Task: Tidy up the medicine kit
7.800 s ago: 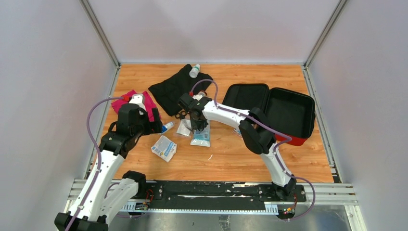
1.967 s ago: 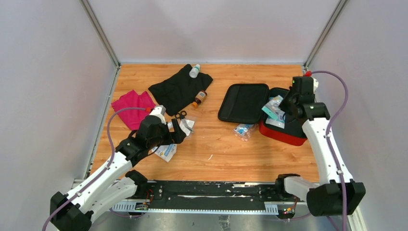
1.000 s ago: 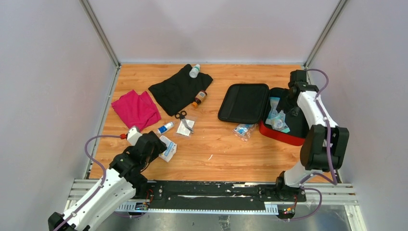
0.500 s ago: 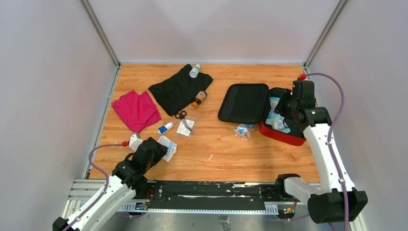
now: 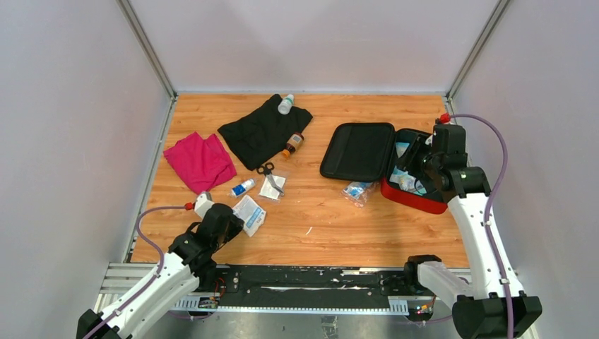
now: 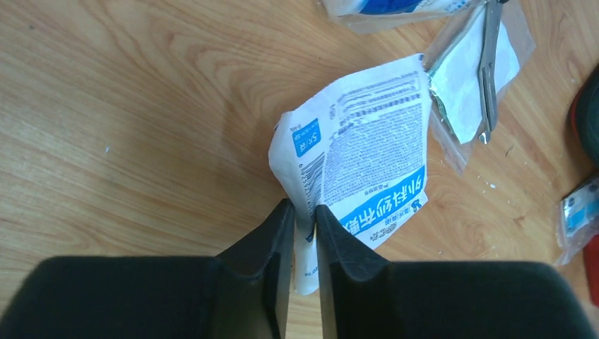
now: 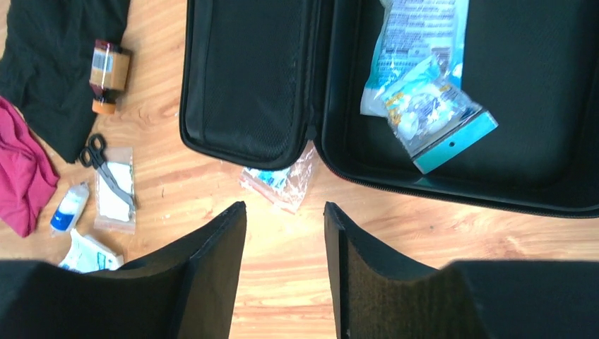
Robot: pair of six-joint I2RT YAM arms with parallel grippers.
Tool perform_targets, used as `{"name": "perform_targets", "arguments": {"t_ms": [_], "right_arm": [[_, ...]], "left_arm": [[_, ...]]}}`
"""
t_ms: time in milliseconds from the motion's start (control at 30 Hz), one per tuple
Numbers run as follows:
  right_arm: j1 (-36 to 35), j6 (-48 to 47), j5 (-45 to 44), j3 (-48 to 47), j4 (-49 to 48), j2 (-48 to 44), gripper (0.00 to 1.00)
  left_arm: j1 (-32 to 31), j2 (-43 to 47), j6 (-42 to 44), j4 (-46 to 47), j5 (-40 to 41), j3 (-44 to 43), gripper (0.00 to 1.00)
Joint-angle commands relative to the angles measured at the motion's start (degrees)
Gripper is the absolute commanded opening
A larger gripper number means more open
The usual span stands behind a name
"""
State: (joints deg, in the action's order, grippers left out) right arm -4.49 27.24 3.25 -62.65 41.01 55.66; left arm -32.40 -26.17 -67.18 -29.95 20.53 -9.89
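At the left of the wooden bench (image 5: 332, 233) a magenta cloth (image 5: 200, 159) is laid crumpled. Nearer the front edge, a white-and-blue printed packet (image 6: 367, 162) is pinched at its near corner by the left fingers (image 6: 286, 222), which are pressed almost together on it. Whether the packet is raised off the wood cannot be told. Just beyond the packet, a small white tube with a blue label (image 5: 243, 188) and a pair of scissors lying on a clear bag (image 5: 270, 182) are found side by side. Farther back a black cloth (image 5: 263, 131) is spread, with a white bottle (image 5: 285, 104) at its far edge and a brown bottle with an orange cap (image 5: 292, 144) at its right edge. The medicine kit (image 5: 413, 200) is placed in the right half of the bench and is opened flat, its black-lined lid to the left and its red-walled base to the right. A clear sachet (image 5: 357, 191) with blue contents is lying against the kit's near edge by the hinge. Inside the base, a flat teal-and-white pack (image 7: 417, 42) is overlapped by a clear bag with a teal header (image 7: 438, 113). The right fingers (image 7: 229, 226) are spread wide with nothing held between them, and are poised above the kit's near edge.
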Motion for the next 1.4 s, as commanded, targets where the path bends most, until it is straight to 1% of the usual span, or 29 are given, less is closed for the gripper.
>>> {"name": "perform_targets", "arguments": {"t_ms": [0,100,167,233,300,367,433,500,533,600,667,733,767,800,833,933,1000,1033,1067,1133,1233,1367], "right_arm": [[-0.4,-0.7,4.6,3.5,0.3,-1.4,0.52],[-0.5,-1.2,8.7,5.9,-2.2,-2.8,0.54],[-0.4,0.2,10.5,8.2,-4.6,-4.0,0.56],[-0.3,1.7,10.5,9.4,-6.8,-4.7,0.58],[-0.2,3.4,6.5,10.0,-7.2,-5.4,0.58],[-0.2,3.4,4.3,11.0,-7.8,-6.4,0.58],[-0.1,1.8,5.0,11.8,-8.7,-7.5,0.57],[-0.1,-1.4,10.7,11.7,-8.8,-7.1,0.58],[-0.1,-2.4,14.4,11.7,-8.9,-6.7,0.58],[-0.2,-3.6,22.5,12.9,-10.2,-6.7,0.58],[-0.2,-2.0,29.5,15.5,-14.2,-7.3,0.58],[-1.2,0.8,35.4,18.0,-19.2,-8.4,0.58],[-2.7,1.9,35.5,18.8,-20.0,-9.1,0.62],[-5.9,2.6,34.0,19.3,-20.8,-9.6,0.65],[-7.9,3.0,32.9,19.4,-20.9,-9.8,0.66],[-19.0,5.4,27.5,19.9,-22.1,-9.7,0.67],[-27.7,7.8,23.7,20.9,-25.4,-9.6,0.67],[-30.2,9.0,21.9,21.6,-26.9,-9.5,0.68],[-34.4,9.7,19.8,22.0,-27.7,-9.4,0.69],[-39.9,9.9,15.9,21.7,-28.1,-8.6,0.70],[-44.3,10.2,13.0,21.2,-30.3,-7.0,0.72],[-46.3,12.2,12.2,20.8,-35.5,-3.7,0.73]], "left_arm": [[-0.4,-1.3,5.3,2.2,-0.1,-0.4,0.18],[-0.3,-2.3,8.1,3.4,-1.1,-1.1,0.07],[-0.4,-2.7,11.1,4.9,-3.3,-1.8,0.00],[-0.4,-2.7,14.5,6.5,-5.5,-2.7,0.00],[-0.4,-2.1,17.9,7.8,-9.3,-3.9,0.00],[-0.4,-1.4,20.5,8.3,-12.1,-5.6,0.00],[-0.4,-0.8,22.9,8.5,-14.5,-7.5,0.00],[-0.3,-0.9,24.3,8.9,-16.7,-9.1,0.00],[-0.4,-1.1,25.1,10.6,-18.7,-9.5,0.00],[-0.4,-1.5,27.1,15.1,-24.8,-9.3,0.00],[-0.4,-1.8,27.2,17.1,-27.2,-9.0,0.00],[-0.3,-2.0,28.1,16.7,-29.6,-9.8,0.00],[-0.3,-2.0,28.5,16.2,-30.2,-10.3,0.00],[-0.4,-2.0,28.8,15.3,-30.8,-10.8,0.00],[-0.4,-2.0,28.8,15.1,-31.3,-11.1,0.00],[-0.4,-1.6,27.8,15.6,-34.4,-11.7,0.00],[-0.4,-1.4,26.9,16.8,-37.0,-12.0,0.00],[-0.4,-1.5,27.2,17.1,-38.0,-12.3,0.00],[-0.4,-1.8,27.9,16.4,-38.6,-13.4,0.00],[-0.4,-3.1,29.2,14.1,-39.9,-16.3,0.00],[-0.4,-4.7,29.1,12.5,-42.3,-19.4,0.00],[-0.4,-4.3,25.1,14.0,-43.5,-19.5,0.00]]}}
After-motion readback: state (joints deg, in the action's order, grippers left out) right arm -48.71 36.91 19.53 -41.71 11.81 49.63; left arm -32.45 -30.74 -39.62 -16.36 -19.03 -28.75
